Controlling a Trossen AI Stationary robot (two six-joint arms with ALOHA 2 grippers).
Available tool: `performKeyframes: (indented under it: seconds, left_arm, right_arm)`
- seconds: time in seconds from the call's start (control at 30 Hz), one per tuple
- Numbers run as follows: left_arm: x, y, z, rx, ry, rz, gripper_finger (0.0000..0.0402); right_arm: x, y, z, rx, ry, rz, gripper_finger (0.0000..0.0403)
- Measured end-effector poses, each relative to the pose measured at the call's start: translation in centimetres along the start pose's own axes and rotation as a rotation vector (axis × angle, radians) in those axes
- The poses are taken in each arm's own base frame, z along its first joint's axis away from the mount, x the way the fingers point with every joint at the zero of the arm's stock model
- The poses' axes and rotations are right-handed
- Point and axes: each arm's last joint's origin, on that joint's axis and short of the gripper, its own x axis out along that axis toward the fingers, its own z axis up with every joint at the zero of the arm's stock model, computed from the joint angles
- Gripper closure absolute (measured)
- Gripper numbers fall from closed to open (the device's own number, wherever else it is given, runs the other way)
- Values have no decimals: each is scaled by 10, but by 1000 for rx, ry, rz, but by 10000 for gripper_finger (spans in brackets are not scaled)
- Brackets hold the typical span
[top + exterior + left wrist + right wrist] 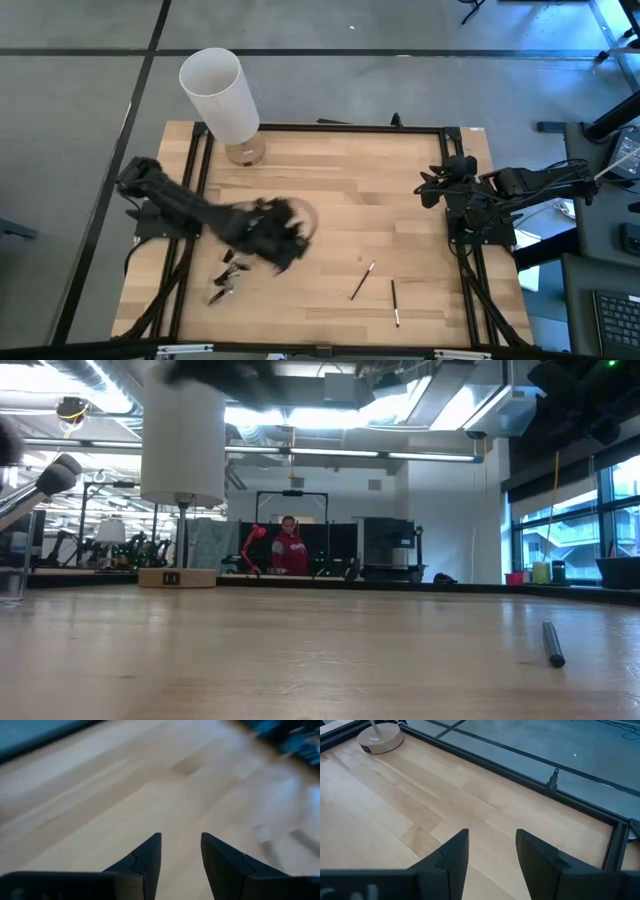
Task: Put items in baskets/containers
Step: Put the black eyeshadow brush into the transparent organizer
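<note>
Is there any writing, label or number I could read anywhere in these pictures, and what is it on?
None can be read.
The round wooden lamp base carries a small dark label, too small to read.
The same base in the low view shows a dark tag, also too blurred to read.
The white lamp shade and the loose brushes show no text.

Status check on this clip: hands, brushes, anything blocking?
Left hand open, empty, over the table's left-center. Right hand open, empty, parked at the right edge. Two brushes loose near the front; more lie by the left arm. Nothing blocking.
</note>
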Motion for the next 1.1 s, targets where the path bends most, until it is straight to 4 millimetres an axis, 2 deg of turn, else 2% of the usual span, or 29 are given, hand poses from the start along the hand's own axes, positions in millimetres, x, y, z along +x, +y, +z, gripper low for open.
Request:
performKeyframes:
  seconds: [0.1,0.2,0.37,0.5,0.57,0.67,0.8,0.9,1.0,1.1]
  left_arm:
    - [43,-22,17,-23,-24,-146,270]
    - [83,-41,19,-30,-63,-249,277]
    - [148,-66,-12,-63,-6,-397,297]
    - [182,-84,-32,-80,55,-545,313]
    - [189,-96,-33,-44,100,-574,319]
    - [187,-115,-19,53,155,-569,324]
    - [172,-132,-2,191,200,-390,327]
    - [167,-140,6,174,180,-264,328]
    - [174,-151,6,119,163,-257,328]
    - [188,-160,-6,108,181,-282,328]
  right_arm:
    - [0,0,0,-18,0,0,240]
    - [0,-1,-1,-34,8,-9,240]
    - [0,-5,-3,-55,10,-42,240]
    - [0,-6,-2,-27,-18,-73,240]
    - [0,-6,-3,-28,-18,-73,240]
    - [0,-6,-2,-21,-19,-70,240]
    - [0,-5,-2,-13,-20,-64,240]
    - [0,-5,-2,-13,-18,-62,240]
    - [0,-5,-2,-13,-17,-61,240]
    - [0,-5,-2,-13,-16,-61,240]
